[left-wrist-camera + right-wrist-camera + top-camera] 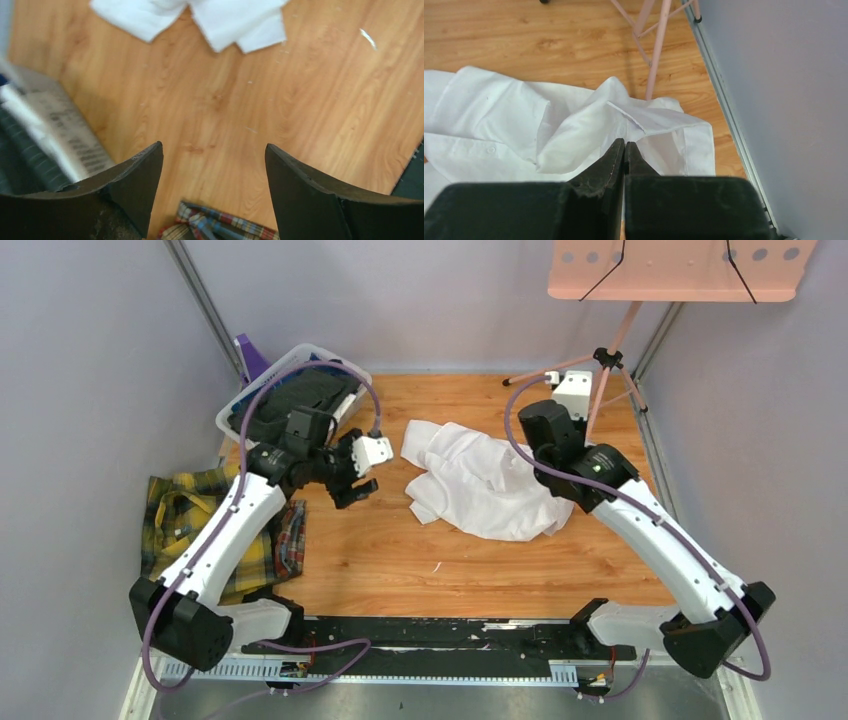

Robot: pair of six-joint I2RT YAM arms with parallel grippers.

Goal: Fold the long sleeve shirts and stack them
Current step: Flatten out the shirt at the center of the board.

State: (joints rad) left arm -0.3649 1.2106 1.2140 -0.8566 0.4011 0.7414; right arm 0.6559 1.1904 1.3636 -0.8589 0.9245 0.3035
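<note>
Right gripper (624,147): fingers pressing tight together, tips up in the air above the white shirt (499,115). Cannot tell whether cloth is nipped between them or merely lying under them.

White shirt is lying crumpled at the middle-to-right of the table (400,570), sleeves and body bunching over one another, collar edge turning up beyond the fingertips. No flat panel, no crease line showing. A pink stand (656,50) is standing just behind the shirt, its leg touching or nearly touching the cloth.

Left gripper (214,146): fingers standing well apart, holding nothing, hovering over bare wood between the two garments.

Plaid shirt (185,515), yellow and dark green, is lying rumpled at the left edge of the table, partly under the left arm, well apart from the white one. A basket (228,418) of dark cloth is sitting behind it.

Judgement on progress: early. Neither shirt is looking folded and nothing is stacked. Left to do: spreading the white shirt flat, folding it, then the same for the plaid, then laying one on the other.
</note>
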